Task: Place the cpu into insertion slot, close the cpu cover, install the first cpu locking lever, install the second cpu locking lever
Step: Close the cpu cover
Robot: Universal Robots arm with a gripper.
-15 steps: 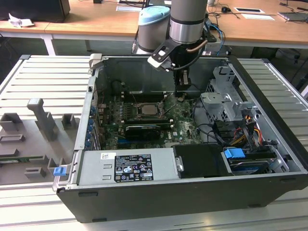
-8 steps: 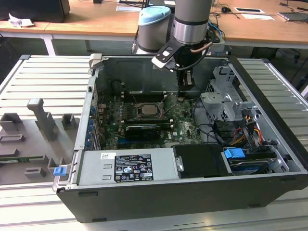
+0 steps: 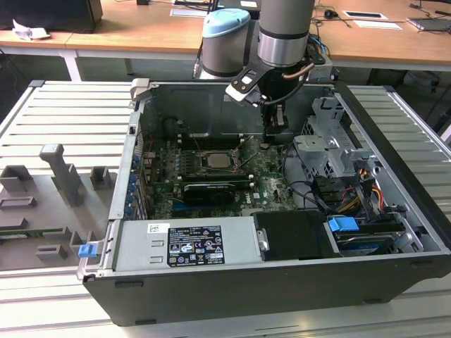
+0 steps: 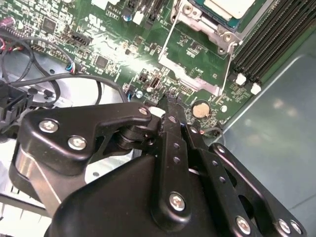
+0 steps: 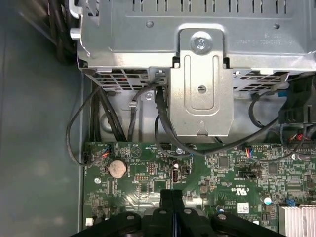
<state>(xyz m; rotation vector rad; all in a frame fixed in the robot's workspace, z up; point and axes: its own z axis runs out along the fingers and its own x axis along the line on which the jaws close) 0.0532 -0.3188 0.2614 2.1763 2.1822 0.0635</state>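
cpu (image 3: pixel 216 161) seated in insertion slot (image 3: pixel 204 162), cpu cover (image 4: pixel 210 30) looks down over it. wire levers (image 4: pixel 165 42) beside slot seem unlatched. hand (image 3: pixel 276 134) on exterior view's right of slot, fingers pinched together, empty. I'd push lever slow, no slipping.

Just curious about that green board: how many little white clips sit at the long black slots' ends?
2. In the second wrist view, the first white clip and the second white clip sit side by side at the ends of the memory slots; more may be hidden elsewhere.
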